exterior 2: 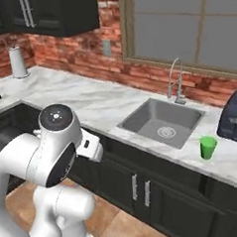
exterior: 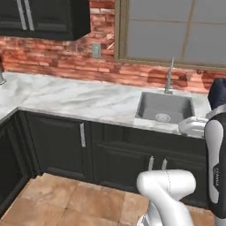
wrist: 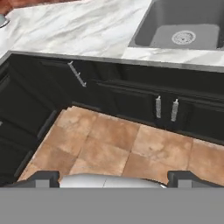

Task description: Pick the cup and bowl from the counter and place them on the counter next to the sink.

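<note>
Floor tiles [wrist: 113, 144] are lying nearest the hand camera, with the end effector [wrist: 113, 178] hanging above them, its two dark tips standing wide apart and holding nothing. Going left to right in the right base view, a paper-towel roll [exterior 2: 17, 62] is standing in the far corner, the white marble counter [exterior 2: 84, 100] is running toward the sink [exterior 2: 163, 121], a green cup [exterior 2: 208, 147] is standing upright on the counter just beside the sink's right edge, and a dark toaster [exterior 2: 234, 118] is sitting behind the cup. Judging by that, the cup is looking already placed next to the sink, or else not yet picked; the pictures are not settling which. I cannot tell where the bowl is, so that half of the task is apparently remaining. The cup is sitting well apart from the end effector, which is pointing down at the floor and black cabinets [wrist: 131, 96] in front of the sink rather than reaching over the counter.
</note>
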Motion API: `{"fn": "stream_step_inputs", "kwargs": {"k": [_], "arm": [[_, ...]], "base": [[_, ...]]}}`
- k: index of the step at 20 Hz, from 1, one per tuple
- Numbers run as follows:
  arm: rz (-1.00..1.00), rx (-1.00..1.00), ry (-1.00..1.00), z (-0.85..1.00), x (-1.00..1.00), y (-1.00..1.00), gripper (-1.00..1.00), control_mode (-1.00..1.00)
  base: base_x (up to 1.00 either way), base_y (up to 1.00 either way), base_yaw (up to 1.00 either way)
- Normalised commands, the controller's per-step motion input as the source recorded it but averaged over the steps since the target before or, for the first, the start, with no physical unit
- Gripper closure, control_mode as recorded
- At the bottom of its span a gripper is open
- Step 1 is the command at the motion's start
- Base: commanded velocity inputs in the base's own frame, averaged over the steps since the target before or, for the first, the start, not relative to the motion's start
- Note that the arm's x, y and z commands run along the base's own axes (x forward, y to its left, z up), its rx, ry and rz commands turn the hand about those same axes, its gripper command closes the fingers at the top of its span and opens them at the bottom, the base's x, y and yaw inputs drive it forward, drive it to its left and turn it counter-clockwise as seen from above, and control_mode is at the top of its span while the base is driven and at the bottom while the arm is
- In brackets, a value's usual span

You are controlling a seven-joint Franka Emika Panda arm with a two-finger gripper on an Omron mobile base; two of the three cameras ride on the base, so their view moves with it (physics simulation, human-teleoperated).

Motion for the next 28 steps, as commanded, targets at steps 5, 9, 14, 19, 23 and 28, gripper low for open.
{"fn": "stream_step_inputs", "kwargs": {"k": [5, 9, 14, 19, 23, 28], "arm": [[0.00, 0.00, 0.00, 0.00, 0.00, 0.00, -1.00, 1.00], [0.00, 0.00, 0.00, 0.00, 0.00, 0.00, -1.00, 1.00], [0.00, 0.00, 0.00, 0.00, 0.00, 0.00, -1.00, 1.00], [0.00, 0.00, 0.00, 0.00, 0.00, 0.00, -1.00, 1.00], [0.00, 0.00, 0.00, 0.00, 0.00, 0.00, -1.00, 1.00], [0.00, 0.00, 0.00, 0.00, 0.00, 0.00, -1.00, 1.00]], "base": [[0.01, 0.27, 0.94], [0.12, 0.03, 0.96], [0.04, 0.00, 0.91], [0.50, -0.08, 0.47], [1.00, -0.01, 0.09], [1.00, -0.03, -0.03]]}}
